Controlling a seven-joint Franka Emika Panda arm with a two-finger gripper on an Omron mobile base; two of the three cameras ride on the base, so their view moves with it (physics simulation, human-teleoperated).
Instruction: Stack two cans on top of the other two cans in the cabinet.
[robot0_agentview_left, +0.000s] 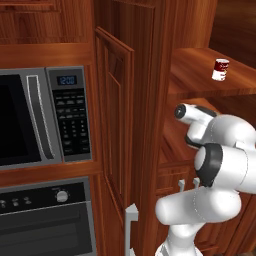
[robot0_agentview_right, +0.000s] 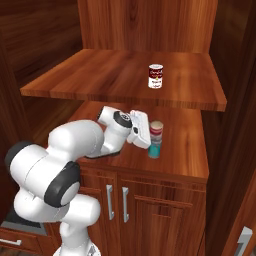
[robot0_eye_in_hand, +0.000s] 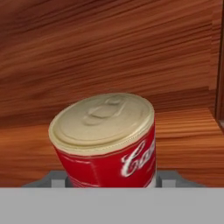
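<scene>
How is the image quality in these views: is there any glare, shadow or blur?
Left base view: glossy highlights on the cabinet door, sharp. Right base view: the upper shelf shades the back of the lower one; soup can is crisp. Hand view: red can is close and slightly soft, with even light.

You're looking at a home kitchen: a built-in microwave (robot0_agentview_left: 45, 117) sits above an oven (robot0_agentview_left: 47, 220), set into glossy reddish-brown cabinet (robot0_agentview_left: 150, 60) woodwork with shelves (robot0_agentview_right: 120, 75), panelled doors and metal handles (robot0_agentview_right: 109, 202).
</scene>
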